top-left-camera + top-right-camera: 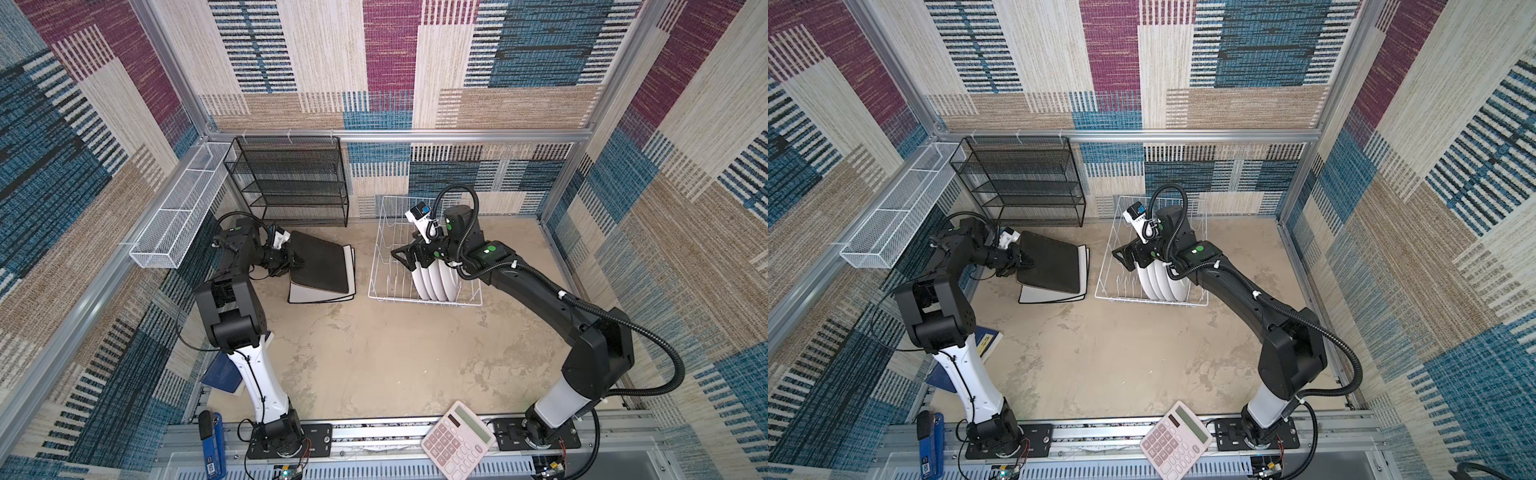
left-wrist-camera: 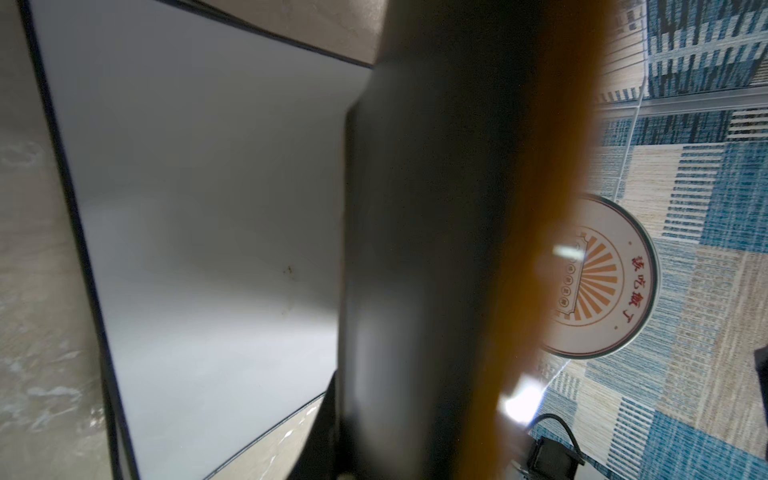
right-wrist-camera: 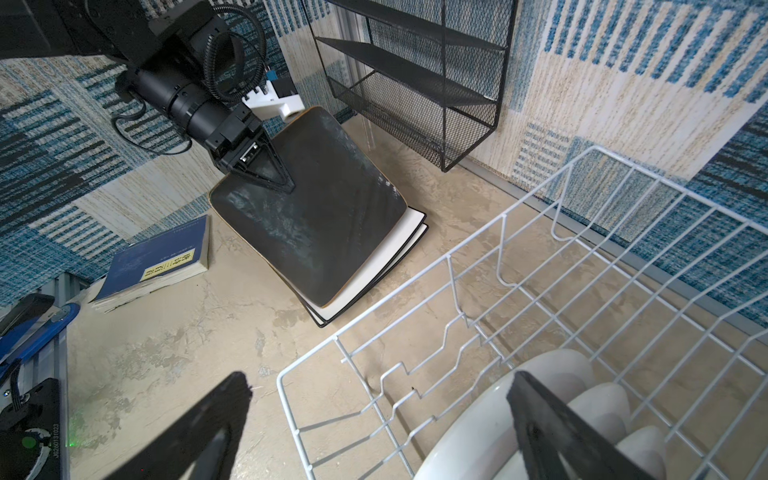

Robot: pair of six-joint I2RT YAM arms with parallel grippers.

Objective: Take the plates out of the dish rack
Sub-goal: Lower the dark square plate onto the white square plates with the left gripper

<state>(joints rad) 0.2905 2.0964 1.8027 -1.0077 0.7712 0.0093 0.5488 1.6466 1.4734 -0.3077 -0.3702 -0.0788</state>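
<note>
My left gripper (image 1: 297, 262) is shut on the left edge of the black square plate (image 1: 322, 266), which rests tilted on two white square plates (image 1: 307, 296) stacked on the table. In the right wrist view the black plate (image 3: 324, 216) covers most of that white stack (image 3: 399, 241). Several round white plates (image 1: 436, 282) stand upright in the white wire dish rack (image 1: 376, 266). My right gripper (image 3: 379, 376) hangs open over the rack, one finger above the nearest round plate (image 3: 478, 415). The left wrist view shows one orange printed plate face (image 2: 602, 278).
A black mesh shelf (image 1: 291, 178) and a long white mesh basket (image 1: 178, 208) stand at the back left. A blue book (image 3: 153, 262) lies by the left arm. A pink calculator (image 1: 457, 440) and a blue stapler (image 1: 212, 444) sit on the front rail.
</note>
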